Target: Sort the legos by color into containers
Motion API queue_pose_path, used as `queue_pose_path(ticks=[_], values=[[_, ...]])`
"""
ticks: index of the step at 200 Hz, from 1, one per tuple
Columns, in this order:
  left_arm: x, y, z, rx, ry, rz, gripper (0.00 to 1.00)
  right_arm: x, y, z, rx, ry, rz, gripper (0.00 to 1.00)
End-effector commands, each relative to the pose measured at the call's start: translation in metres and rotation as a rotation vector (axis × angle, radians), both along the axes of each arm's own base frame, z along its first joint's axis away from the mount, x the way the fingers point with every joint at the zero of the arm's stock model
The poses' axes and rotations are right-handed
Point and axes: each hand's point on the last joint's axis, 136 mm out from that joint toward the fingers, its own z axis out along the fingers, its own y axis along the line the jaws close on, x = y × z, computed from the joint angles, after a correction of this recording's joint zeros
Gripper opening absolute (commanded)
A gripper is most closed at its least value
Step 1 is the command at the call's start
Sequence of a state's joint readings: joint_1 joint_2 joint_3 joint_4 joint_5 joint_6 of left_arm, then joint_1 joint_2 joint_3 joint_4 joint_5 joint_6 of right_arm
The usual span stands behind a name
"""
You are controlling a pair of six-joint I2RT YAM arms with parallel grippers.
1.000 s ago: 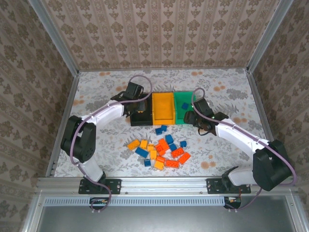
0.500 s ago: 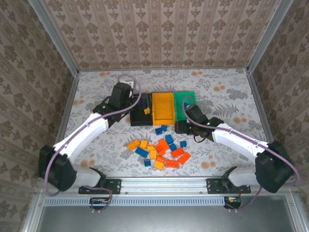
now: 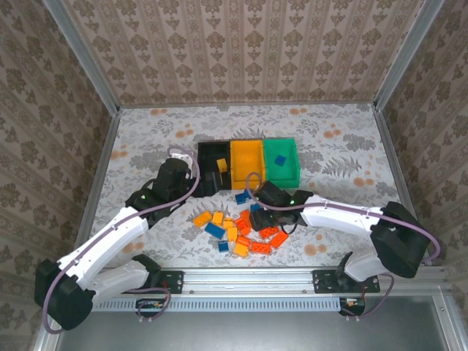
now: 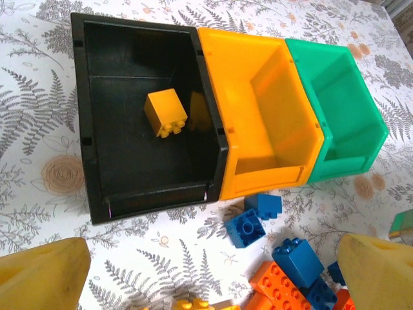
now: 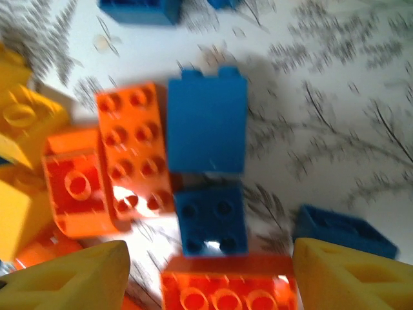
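Top view: the containers, black, orange-yellow and green in a row, sit mid-tabletop. The legos lie heaped just below them.

Left wrist view: the left pincer gapes fully wide, holding nothing, below the black bin, which holds one yellow brick.

Right wrist view: the right pincer stands partly open and empty over a small blue brick. Bare tabletop lies at upper right.

1. Three joined bins stand mid-desk: a black bin, an orange-yellow bin and a green bin.
2. A yellow brick lies in the black bin, and a blue brick in the green one.
3. A pile of legos in yellow-orange, red-orange and blue lies just in front of the bins.
4. The left fingers sit just beside the black bin's near wall.
5. The right fingers hang over the pile's right part.
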State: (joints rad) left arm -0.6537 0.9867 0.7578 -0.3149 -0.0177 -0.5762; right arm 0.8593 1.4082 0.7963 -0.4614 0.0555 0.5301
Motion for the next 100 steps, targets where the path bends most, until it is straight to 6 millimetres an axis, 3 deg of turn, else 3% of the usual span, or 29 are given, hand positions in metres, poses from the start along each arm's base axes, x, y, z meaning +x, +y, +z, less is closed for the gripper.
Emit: queue_pose_path(ticks=[1, 19, 60, 100], values=[[-0.011, 0.006, -0.009, -0.012, 0.039, 0.016, 1.0, -0.02, -0.029, 0.003, -0.062, 0.007, -0.038, 0.7], [-0.012, 0.009, -0.015, -0.01, 0.048, 0.027, 1.0, -0.034, -0.029, 0.005, -0.046, 0.017, -0.009, 0.73], [-0.013, 0.012, -0.022, 0.003, 0.062, 0.04, 1.0, -0.074, -0.001, 0.009, 0.014, 0.044, 0.222, 0.74], [-0.012, 0.014, -0.025, 0.006, 0.067, 0.05, 1.0, -0.078, 0.012, -0.002, -0.011, 0.061, 0.297, 0.73]])
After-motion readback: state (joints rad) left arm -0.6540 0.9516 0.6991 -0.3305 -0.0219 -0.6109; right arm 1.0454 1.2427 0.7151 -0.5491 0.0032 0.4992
